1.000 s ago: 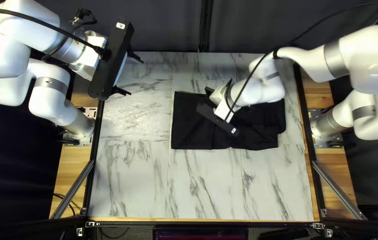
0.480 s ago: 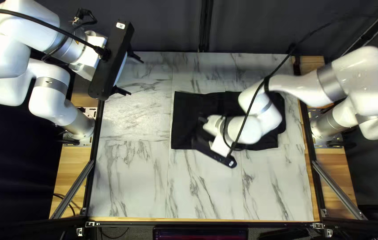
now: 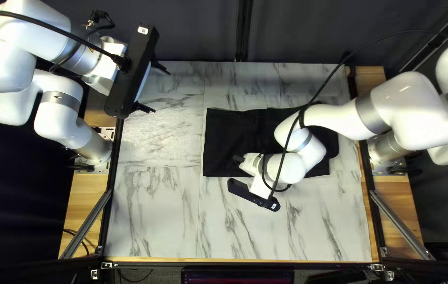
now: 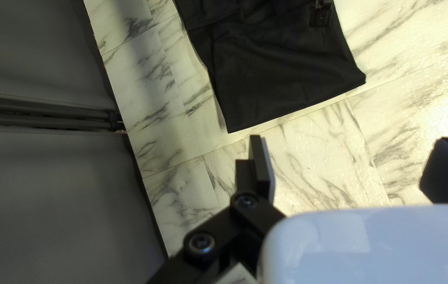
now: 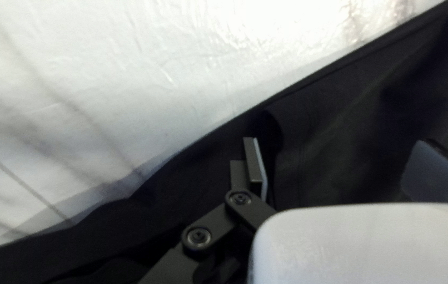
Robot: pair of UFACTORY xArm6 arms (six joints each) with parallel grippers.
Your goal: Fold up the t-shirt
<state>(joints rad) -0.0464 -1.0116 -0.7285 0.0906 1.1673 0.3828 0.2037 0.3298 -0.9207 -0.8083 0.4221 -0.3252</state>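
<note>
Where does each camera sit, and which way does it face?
Top left view: above the table's near edge, slanting down toward the curtain; both arms show.
Left wrist view: on the left wrist, looking along its open gripper toward the black t-shirt and table.
Right wrist view: on the right wrist, looking along its open gripper at t-shirt and table.
Shared: top left and left wrist views both show the t-shirt and curtain.

Here's the top left view, up high over the near edge of the counter (image 3: 155,221), slanting down toward the curtain (image 3: 297,31), the widest look of all! The left wrist view peers down across at one end of the shirt (image 3: 224,142), sharing that curtain. And the right wrist view swoops closest, right over the cloth; all three share shirt and counter!
</note>
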